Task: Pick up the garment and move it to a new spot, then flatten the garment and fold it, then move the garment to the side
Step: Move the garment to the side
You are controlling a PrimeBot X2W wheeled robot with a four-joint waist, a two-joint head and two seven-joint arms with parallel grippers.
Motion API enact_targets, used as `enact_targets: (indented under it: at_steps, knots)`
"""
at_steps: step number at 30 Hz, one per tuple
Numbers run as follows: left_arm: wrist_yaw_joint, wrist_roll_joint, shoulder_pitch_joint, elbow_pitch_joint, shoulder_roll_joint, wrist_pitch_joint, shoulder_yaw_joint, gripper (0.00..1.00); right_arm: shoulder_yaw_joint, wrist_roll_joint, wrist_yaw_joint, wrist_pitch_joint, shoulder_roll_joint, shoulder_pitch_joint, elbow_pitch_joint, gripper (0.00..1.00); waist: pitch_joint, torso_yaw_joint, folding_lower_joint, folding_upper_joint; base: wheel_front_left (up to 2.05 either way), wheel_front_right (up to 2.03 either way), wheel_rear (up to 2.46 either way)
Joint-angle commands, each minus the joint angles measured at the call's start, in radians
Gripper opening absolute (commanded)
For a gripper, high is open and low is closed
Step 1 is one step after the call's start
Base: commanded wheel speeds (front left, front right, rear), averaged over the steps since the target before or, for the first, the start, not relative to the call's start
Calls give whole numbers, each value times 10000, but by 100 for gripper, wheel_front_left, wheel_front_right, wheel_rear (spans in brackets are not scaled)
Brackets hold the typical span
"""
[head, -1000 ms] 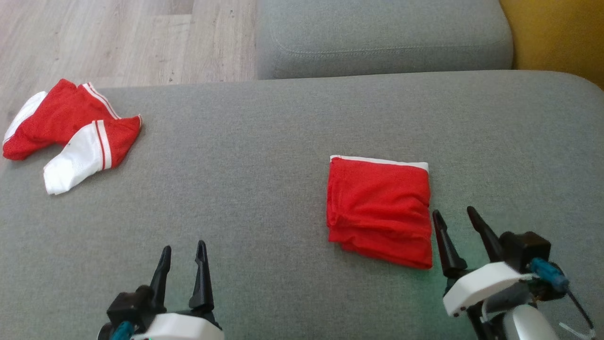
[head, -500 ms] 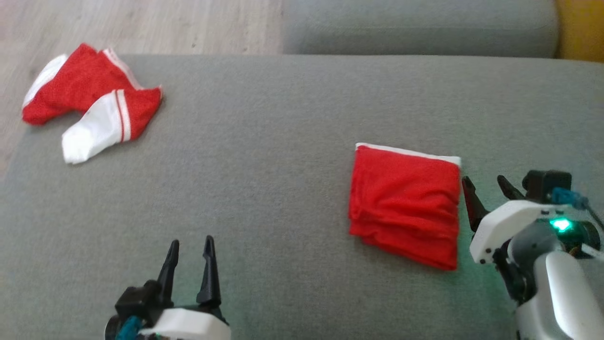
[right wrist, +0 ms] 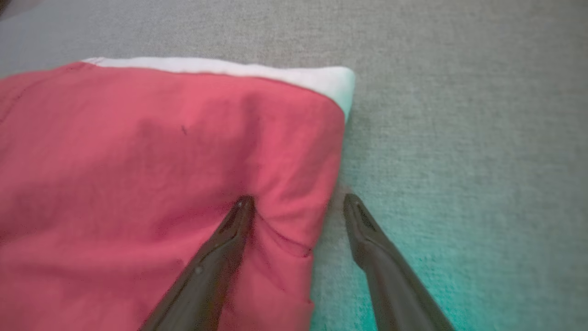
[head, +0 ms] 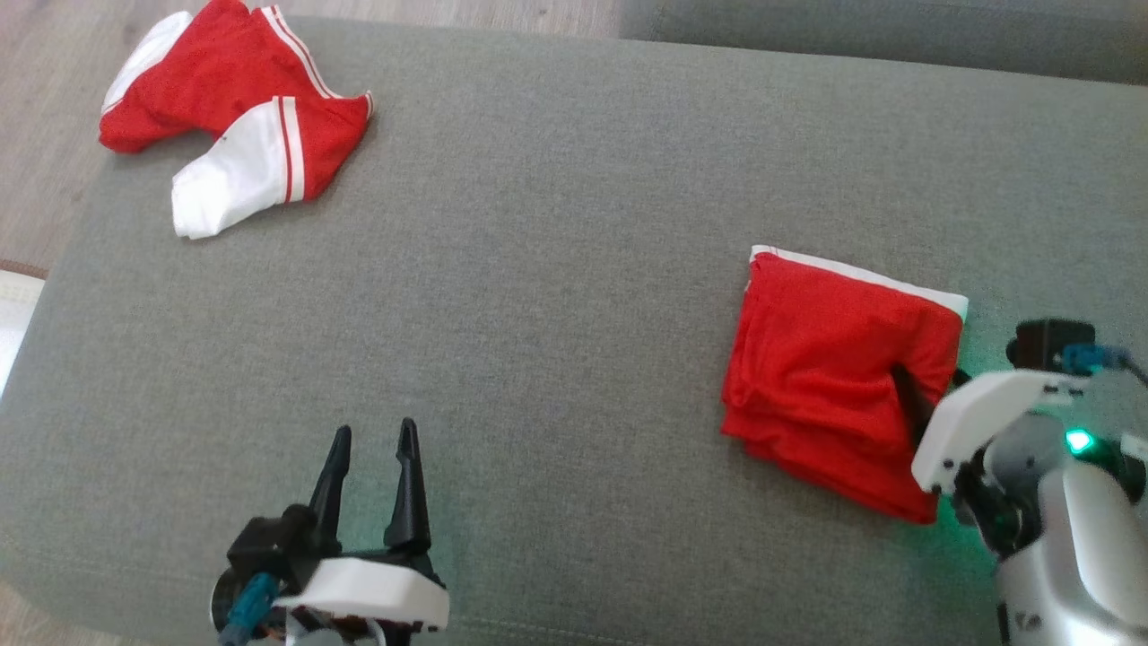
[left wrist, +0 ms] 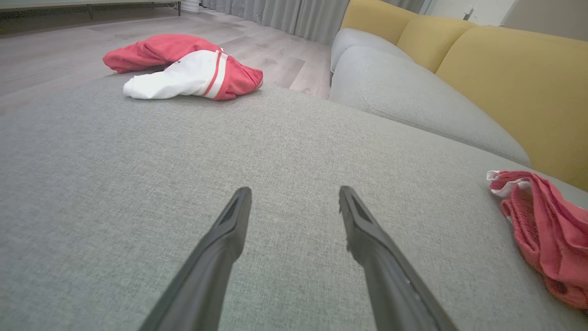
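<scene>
The garment (head: 825, 359) is a folded red square with a white band along its far edge, lying on the grey sofa seat (head: 556, 314) at the right. My right gripper (head: 933, 386) is open and straddles the garment's right edge. In the right wrist view its left finger (right wrist: 229, 239) presses into the red cloth (right wrist: 138, 184), while its right finger (right wrist: 367, 239) rests on bare cushion; the gripper (right wrist: 296, 200) holds nothing. My left gripper (head: 374, 432) hovers open and empty over the seat near the front left (left wrist: 294, 191). From there the garment (left wrist: 546, 230) lies far right.
A crumpled red and white garment (head: 233, 126) lies at the seat's far left corner (left wrist: 183, 69). Wooden floor (head: 45, 90) begins past that corner. A second grey cushion (left wrist: 404, 92) and a yellow backrest (left wrist: 505, 82) stand beyond the seat.
The head camera has tilted and shifted, so the whole picture moved. My right gripper has advanced from beside the garment's near right corner onto its right edge. The left gripper has shifted slightly.
</scene>
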Motion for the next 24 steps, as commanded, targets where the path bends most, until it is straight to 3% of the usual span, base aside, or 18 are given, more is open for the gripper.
enact_targets:
  at_steps: [1, 2, 3, 4, 5, 13, 24]
  knots:
    - [-46, 112, -468, -239, -17, -124, 457, 100, 312, 126, 39, 173, -16, -518, -114, 95, 76, 25, -1, 0, 0, 0, 0]
    - [-72, 146, -479, -225, -45, -124, 498, 100, 365, 177, 39, 200, -11, -578, -47, 73, 113, 14, -1, 0, 0, 0, 0]
    - [-97, 186, -492, -213, -72, -124, 535, 100, 413, 209, 39, 202, -13, -645, 2, 41, 154, -8, -1, 0, 0, 0, 0]
    - [-123, 231, -506, -205, -102, -124, 556, 100, 464, 233, 39, 197, -22, -714, 47, 24, 193, -39, -1, 0, 0, 0, 0]
    - [-149, 275, -522, -203, -130, -124, 574, 100, 523, 257, 39, 190, -38, -787, 92, 1, 234, -78, -1, 0, 0, 0, 0]
    - [-305, 658, -784, -409, -186, -124, 683, 100, 837, 182, 39, -287, -625, -1448, -48, 0, 666, -860, -1, 0, 0, 0, 0]
    - [-370, 1096, -1583, -933, 67, 95, 478, 100, 450, 291, 39, -646, -1582, -1795, -881, 0, 1626, -2998, -1, 0, 0, 0, 0]
